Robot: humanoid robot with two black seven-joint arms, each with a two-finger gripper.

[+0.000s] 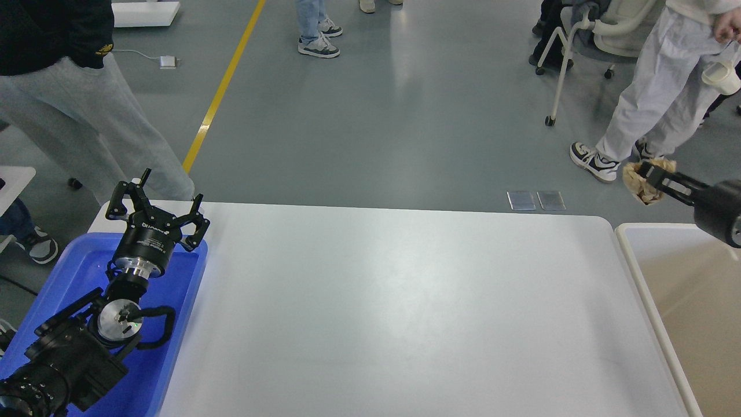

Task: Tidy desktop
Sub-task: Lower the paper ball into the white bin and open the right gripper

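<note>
The white desktop fills the middle of the head view, with nothing lying on it. My right gripper is at the far right, raised beyond the table's back right corner, shut on a crumpled brown paper ball. It hangs near the back edge of the beige bin. My left gripper is open and empty, fingers spread, above the back end of the blue tray at the left.
The blue tray sits off the desktop's left edge, the cream-rimmed beige bin off its right edge. People stand on the grey floor behind the table, at back left, back middle and back right. A wheeled chair stands at back right.
</note>
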